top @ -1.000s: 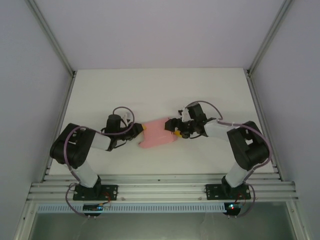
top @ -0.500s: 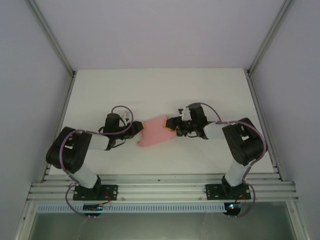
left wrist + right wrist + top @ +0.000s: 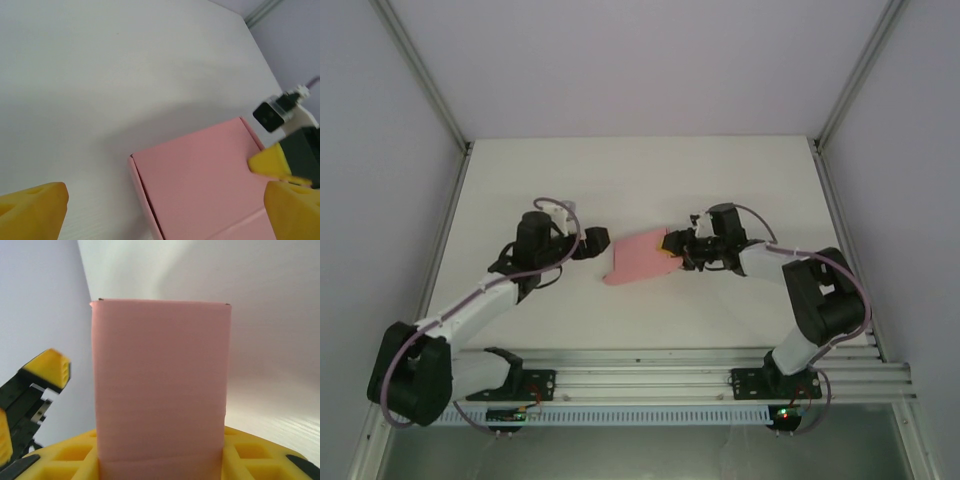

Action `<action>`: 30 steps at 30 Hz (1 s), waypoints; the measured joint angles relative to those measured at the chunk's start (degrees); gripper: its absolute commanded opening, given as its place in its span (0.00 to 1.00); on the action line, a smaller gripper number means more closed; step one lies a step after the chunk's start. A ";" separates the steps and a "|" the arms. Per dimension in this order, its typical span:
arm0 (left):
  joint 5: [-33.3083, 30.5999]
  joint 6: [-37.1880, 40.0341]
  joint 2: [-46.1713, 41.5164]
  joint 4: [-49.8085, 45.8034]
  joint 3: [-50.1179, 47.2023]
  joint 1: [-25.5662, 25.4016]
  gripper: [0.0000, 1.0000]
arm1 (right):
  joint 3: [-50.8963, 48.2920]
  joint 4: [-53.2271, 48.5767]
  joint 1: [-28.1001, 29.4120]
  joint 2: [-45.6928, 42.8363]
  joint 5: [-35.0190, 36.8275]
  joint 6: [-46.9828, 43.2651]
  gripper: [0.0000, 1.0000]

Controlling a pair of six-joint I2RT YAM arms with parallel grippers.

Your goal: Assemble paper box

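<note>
Your right gripper (image 3: 672,246) clamped on paper box (image 3: 638,258) end; left gripper (image 3: 597,243) spread wide, just beside box's opposite end.

No writing, label, brand mark, number or sign can be read in any of the views. The paper box (image 3: 638,260) shows only plain pink card on the faces in sight. The white table (image 3: 640,180) carries no legible marking either.
</note>
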 measured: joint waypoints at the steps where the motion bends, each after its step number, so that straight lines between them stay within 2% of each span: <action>1: -0.83 2.21 -0.61 -1.09 0.31 -1.38 1.00 | 0.50 -1.62 -0.37 -0.02 -0.02 0.11 0.42; 10: -13.49 24.83 -0.76 -9.51 4.35 -19.10 1.00 | 10.88 -22.82 -3.80 -0.04 -0.02 -2.69 0.42; 14: -16.06 33.22 -0.39 -9.86 4.66 -25.03 1.00 | 15.10 -30.99 -5.31 0.02 -1.68 -3.76 0.40; 17: -20.44 38.66 1.99 -9.77 5.57 -28.87 1.00 | 16.41 -33.88 -6.49 0.76 -4.63 -3.52 0.39; 22: -30.84 46.12 8.52 -8.66 6.75 -33.27 1.00 | 17.79 -39.50 -7.02 3.06 -7.91 -3.39 0.38; 27: -36.98 50.49 12.83 -6.80 6.84 -34.25 1.00 | 20.85 -45.97 -7.08 3.78 -10.36 -5.60 0.39; 29: -38.29 51.54 13.20 -5.95 6.84 -34.25 0.95 | 21.29 -47.54 -7.10 3.85 -11.76 -6.14 0.39; 30: -38.84 52.02 13.25 -5.35 6.84 -34.21 0.89 | 21.31 -48.48 -7.10 4.07 -12.59 -6.43 0.38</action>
